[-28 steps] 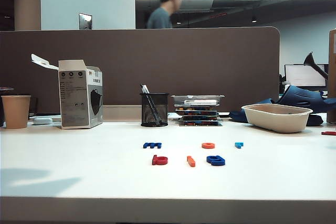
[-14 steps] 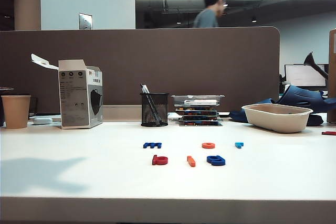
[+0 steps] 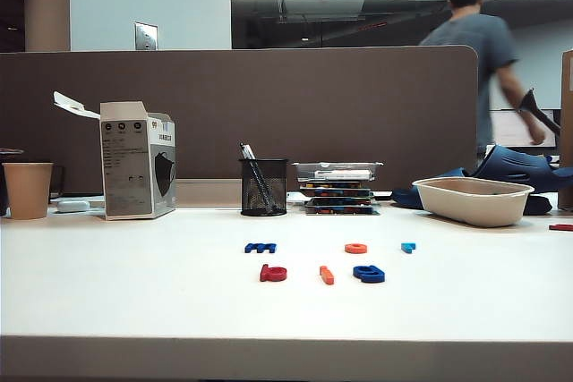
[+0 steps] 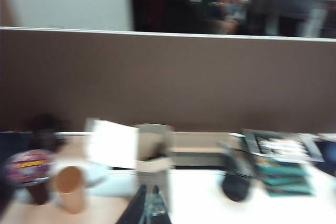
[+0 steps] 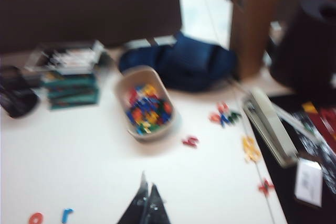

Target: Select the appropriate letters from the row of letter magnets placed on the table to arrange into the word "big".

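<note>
Off-white table (image 3: pixel 134 301), brown partition behind. Left gripper (image 4: pixel 148 209): jaws pressed together, empty, raised high, well short of the back edge and the paper cup (image 4: pixel 71 187). Front row on the table: red "b" (image 3: pixel 273 273), orange-red bar (image 3: pixel 326 275), dark blue "g" (image 3: pixel 369 273), just beside each other. Right gripper (image 5: pixel 147 203): jaws together, empty, above bare table near the letter-filled tray (image 5: pixel 146 107).

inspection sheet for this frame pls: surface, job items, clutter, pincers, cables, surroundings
Surface: off-white table, no spills.
Job's things: red b, orange-red bar, blue g in the near row; blue m, orange ring, light blue piece behind.
Clutter: paper cup, box, pen holder, tray.
Grippers: left pincer and right pincer both shut, empty, absent from the exterior view.
Cables: nothing seen.
Surroundings: brown partition, person behind.
</note>
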Robot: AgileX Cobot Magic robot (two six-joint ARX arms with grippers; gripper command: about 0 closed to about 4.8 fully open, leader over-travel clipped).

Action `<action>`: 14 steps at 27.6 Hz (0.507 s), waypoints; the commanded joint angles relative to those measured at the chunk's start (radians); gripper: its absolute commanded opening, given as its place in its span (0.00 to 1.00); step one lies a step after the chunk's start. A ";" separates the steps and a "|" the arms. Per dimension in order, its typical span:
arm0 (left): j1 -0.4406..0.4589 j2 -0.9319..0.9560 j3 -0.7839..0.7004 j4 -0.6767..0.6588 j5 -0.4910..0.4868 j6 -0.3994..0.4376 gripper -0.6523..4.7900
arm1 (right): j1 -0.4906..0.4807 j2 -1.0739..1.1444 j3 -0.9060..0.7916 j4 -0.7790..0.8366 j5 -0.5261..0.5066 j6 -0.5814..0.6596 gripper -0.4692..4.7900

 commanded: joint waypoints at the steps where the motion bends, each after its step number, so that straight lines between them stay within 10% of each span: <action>1: 0.137 -0.029 0.003 -0.029 0.092 0.016 0.11 | 0.002 -0.046 -0.051 0.047 -0.018 0.008 0.08; 14: 0.107 -0.238 -0.143 -0.072 0.079 0.042 0.11 | 0.093 -0.261 -0.357 0.099 -0.024 0.006 0.08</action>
